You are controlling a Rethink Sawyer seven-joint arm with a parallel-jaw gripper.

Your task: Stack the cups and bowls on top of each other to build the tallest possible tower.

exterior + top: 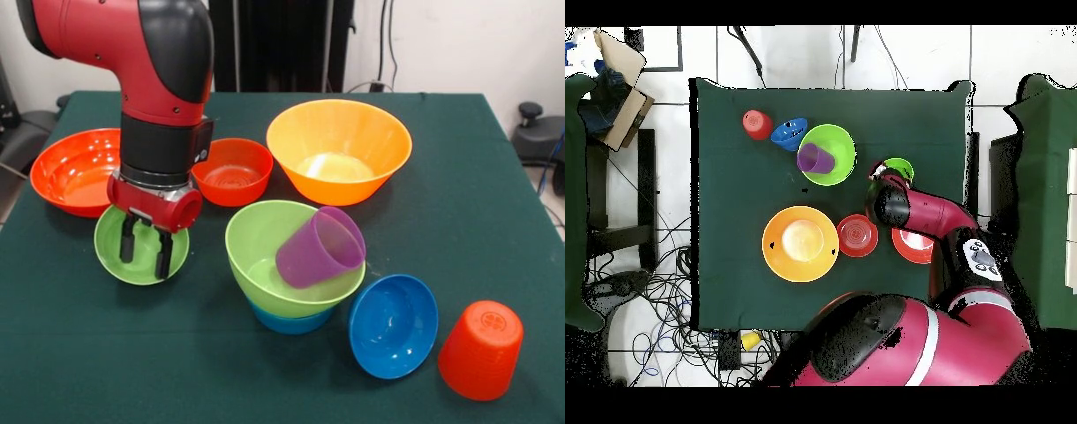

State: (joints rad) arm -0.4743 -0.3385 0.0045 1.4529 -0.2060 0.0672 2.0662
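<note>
The spread black claw [146, 240] hangs over one small light green plastic bowl [141, 256] on the green desk [459, 177], gripping nothing. Six other glossy bowls and two tapered plastic cups lie around it. Beside the claw, the purple cup [320, 246] lies tilted in the tower's [291, 265] green-on-blue bowls.

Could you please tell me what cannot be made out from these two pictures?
- Light blue bowl, front view: mostly hidden under the green bowl nested on it.
- Small green bowl, overhead view: largely covered by the arm.
- End effector, overhead view: hidden by the arm.
- Large red bowl, overhead view: partly under the arm.
</note>
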